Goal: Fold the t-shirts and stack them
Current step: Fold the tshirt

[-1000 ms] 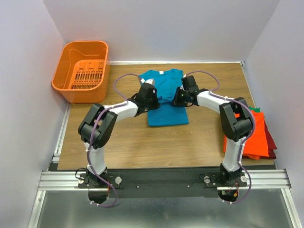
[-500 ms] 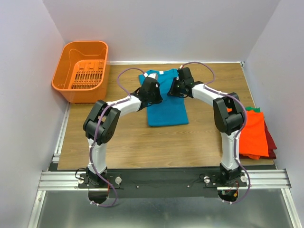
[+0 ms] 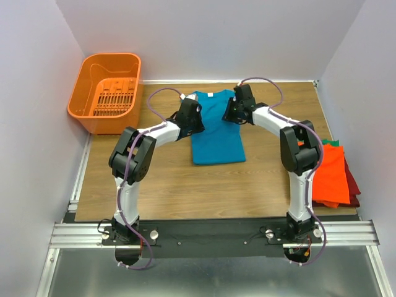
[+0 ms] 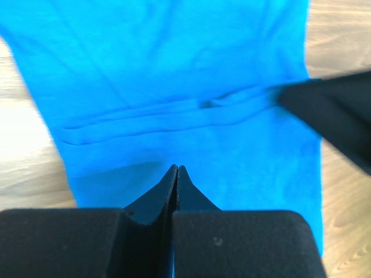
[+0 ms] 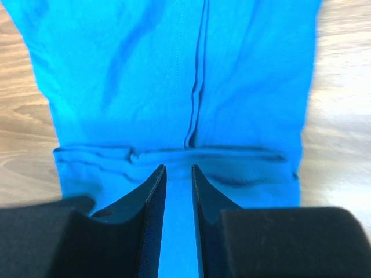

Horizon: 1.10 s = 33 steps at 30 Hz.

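Item: teal t-shirt (image 3: pixel 216 133), folded to a narrow strip, lying mid-table (image 3: pixel 167 179) toward the far side, long axis near-to-far, collar at the far end. My left pincer (image 4: pixel 177 169) is over the middle of its length, tips pressed together; whether cloth is pinched I cannot tell. My right pincer (image 5: pixel 178 169) is near the middle too, slightly parted over the cloth. The stacked shirts (image 3: pixel 331 176), orange, green and dark red, lie at the right edge, partly hidden behind my right arm (image 3: pixel 303 154).

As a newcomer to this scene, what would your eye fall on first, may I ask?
The teal shirt, folded narrow at mid-table, with the left tool shut and the right tool slightly open over its middle. Next, the orange basket at the far left corner and the orange shirt at the right edge.
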Motion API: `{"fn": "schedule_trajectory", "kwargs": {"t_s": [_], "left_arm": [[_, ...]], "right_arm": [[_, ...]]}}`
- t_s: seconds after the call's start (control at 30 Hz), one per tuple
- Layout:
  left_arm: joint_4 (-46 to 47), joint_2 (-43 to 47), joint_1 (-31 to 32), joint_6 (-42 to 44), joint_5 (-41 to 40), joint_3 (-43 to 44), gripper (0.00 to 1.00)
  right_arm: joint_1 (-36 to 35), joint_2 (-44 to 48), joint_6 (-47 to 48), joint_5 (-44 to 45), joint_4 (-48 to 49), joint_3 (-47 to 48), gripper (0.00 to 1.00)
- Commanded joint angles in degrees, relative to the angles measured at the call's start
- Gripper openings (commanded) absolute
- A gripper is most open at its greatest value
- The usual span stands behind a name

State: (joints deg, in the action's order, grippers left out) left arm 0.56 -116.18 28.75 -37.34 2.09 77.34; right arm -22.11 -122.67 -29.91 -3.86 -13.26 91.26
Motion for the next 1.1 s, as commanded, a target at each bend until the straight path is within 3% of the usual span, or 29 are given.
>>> {"fn": "schedule_trajectory", "kwargs": {"t_s": [0.0, 0.43, 0.83, 0.93, 1.07], "left_arm": [[-0.5, -1.4, -1.6, 0.3, -1.3, 1.2, 0.06], [-0.5, -5.6, -4.8, -0.6, 0.0, 1.2, 0.0], [-0.5, -3.4, -6.5, 0.4, 0.7, 0.3, 0.0], [-0.3, -1.5, -6.6, 2.2, 1.9, 1.1, 0.04], [-0.2, 1.9, -6.6, 3.1, 3.6, 1.6, 0.22]], "right_arm": [[0.3, 6.6, 0.0, 2.0, -0.6, -3.4, 0.31], [5.8, 4.6, -2.0, 1.2, -0.7, -11.6, 0.31], [7.2, 5.9, -2.3, 1.1, -1.1, -15.9, 0.3], [7.2, 9.4, -3.1, 1.7, -1.2, -16.9, 0.3], [7.2, 14.4, -3.9, 0.1, -1.5, -18.0, 0.31]]}}
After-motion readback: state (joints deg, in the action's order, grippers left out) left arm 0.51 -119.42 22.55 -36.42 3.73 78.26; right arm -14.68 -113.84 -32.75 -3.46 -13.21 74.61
